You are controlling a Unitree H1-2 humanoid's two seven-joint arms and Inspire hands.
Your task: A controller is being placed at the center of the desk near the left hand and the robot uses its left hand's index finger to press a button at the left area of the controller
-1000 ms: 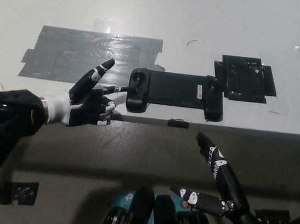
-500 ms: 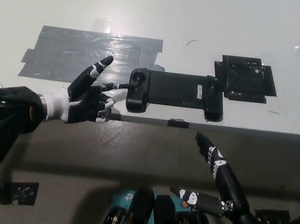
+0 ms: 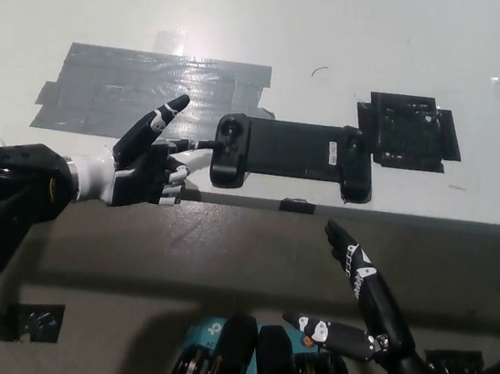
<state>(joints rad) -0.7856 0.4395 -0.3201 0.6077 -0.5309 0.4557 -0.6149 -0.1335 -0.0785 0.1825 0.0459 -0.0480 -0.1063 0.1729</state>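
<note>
White, my left hand (image 3: 141, 173) holds nothing, index fingertip at the controller (image 3: 291, 156): a sideways push could slide it across the desk (image 3: 344, 33).

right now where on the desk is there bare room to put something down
The widest free patch is the white top beyond the grey tape, controller and black square pad, across the whole far side. A smaller bare patch lies right of the pad. It is crowded at the near edge, where the left hand points at the controller's left end. The right hand hovers just short of the desk edge.
</note>
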